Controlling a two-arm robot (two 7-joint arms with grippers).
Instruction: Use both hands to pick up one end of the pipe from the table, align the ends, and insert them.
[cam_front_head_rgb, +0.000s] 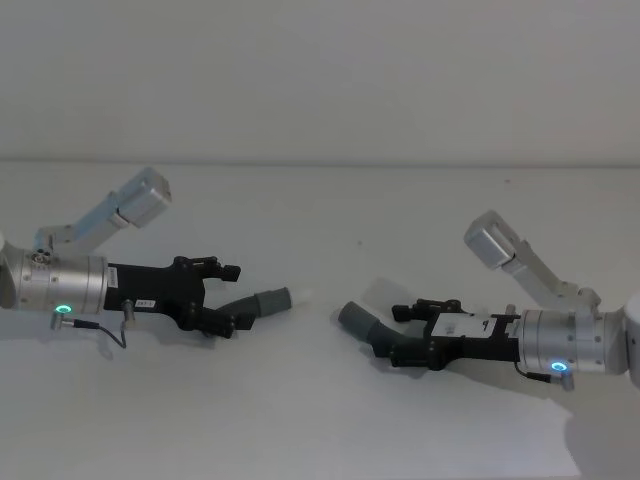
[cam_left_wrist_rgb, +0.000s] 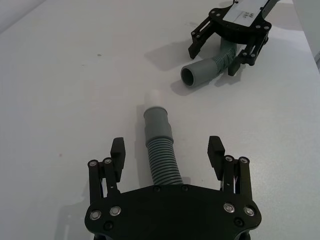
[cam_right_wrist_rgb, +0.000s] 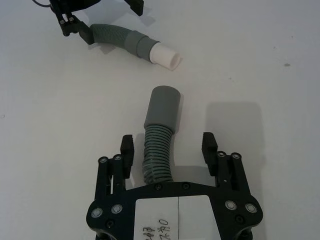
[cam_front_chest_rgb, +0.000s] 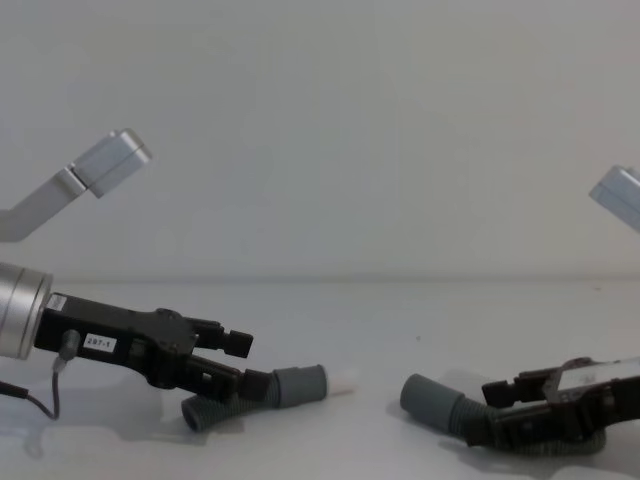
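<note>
Two pieces of the pipe lie apart on the white table (cam_front_head_rgb: 320, 420). The short curved piece (cam_left_wrist_rgb: 161, 150) has a grey collar (cam_front_head_rgb: 268, 300) and a white tip (cam_right_wrist_rgb: 165, 56). My left gripper (cam_left_wrist_rgb: 166, 149) is open, with one finger on each side of this piece's corrugated part. The longer piece (cam_right_wrist_rgb: 157, 155) ends in a smooth grey cuff (cam_front_head_rgb: 357, 320) whose open mouth faces the white tip across a small gap. My right gripper (cam_right_wrist_rgb: 168, 144) is open too and straddles that hose just behind the cuff. From the side, both grippers (cam_front_chest_rgb: 245, 365) (cam_front_chest_rgb: 497, 408) sit low at the table.
The pale wall (cam_front_head_rgb: 320, 70) rises behind the table's far edge. Each arm's silver wrist (cam_front_head_rgb: 60, 285) (cam_front_head_rgb: 565, 345) rests low at its own side. Bare table lies between and in front of the grippers.
</note>
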